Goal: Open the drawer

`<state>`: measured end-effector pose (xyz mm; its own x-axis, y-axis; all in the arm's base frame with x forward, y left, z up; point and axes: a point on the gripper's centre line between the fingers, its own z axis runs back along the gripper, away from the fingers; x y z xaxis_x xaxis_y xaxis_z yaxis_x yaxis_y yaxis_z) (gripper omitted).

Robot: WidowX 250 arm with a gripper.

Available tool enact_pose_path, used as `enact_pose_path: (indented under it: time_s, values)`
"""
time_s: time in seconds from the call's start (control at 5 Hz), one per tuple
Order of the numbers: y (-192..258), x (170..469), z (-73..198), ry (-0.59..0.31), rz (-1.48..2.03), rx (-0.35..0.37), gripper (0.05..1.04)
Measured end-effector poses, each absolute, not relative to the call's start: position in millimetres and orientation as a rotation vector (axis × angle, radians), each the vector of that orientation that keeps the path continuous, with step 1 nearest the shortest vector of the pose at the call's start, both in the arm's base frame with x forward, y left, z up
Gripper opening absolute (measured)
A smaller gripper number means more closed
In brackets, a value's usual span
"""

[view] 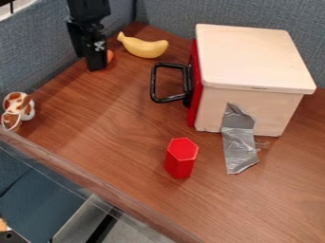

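Well, from where I stand, the black pincer (95, 64) hangs pointing down over the upper left of the wooden table (127, 142), and I can't tell whether it's wide or narrow. The drawer (195, 88) is to its right and a bit lower, red front up against the pale wooden box (254, 57), so it looks closed. Its black handle (154, 84) sticks out on the pincer's side, well apart from it. Right by the pincer, partly hidden behind it, there's something orange (110, 56), and just to the right of that lies a yellow banana (145, 48). Down and left of the pincer sits a brown-and-white toy (18, 110). Further down to its right, a red six-sided block (181, 159) stands upright, and beyond that, silver tape (239, 147) runs down from the box's side onto the table.
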<state>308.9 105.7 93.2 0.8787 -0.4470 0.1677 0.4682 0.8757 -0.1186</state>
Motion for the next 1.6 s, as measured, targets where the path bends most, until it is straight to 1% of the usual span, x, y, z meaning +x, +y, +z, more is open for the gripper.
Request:
enact_pose_path:
  time_s: [0.2, 0.4, 0.6, 0.8, 1.0, 1.2, 1.4, 1.6]
  values:
    - [86.5, 321.2, 94.8, -0.233, -0.371, -0.197, 1.0]
    - [75.7, 329.0, 89.3, -0.294, -0.201, -0.253, 1.001]
    - [62.6, 338.7, 89.5, -0.309, -0.08, -0.264, 1.0]
    - [47.3, 346.0, 89.2, -0.313, -0.064, -0.245, 1.0]
    - [35.4, 354.2, 80.4, -0.292, -0.066, -0.234, 1.0]
    - [36.9, 358.6, 67.3, -0.262, -0.063, -0.215, 1.0]
    - [47.1, 361.5, 63.5, -0.269, -0.003, -0.161, 1.0]
    - [51.7, 362.0, 63.4, -0.269, 0.046, -0.135, 1.001]
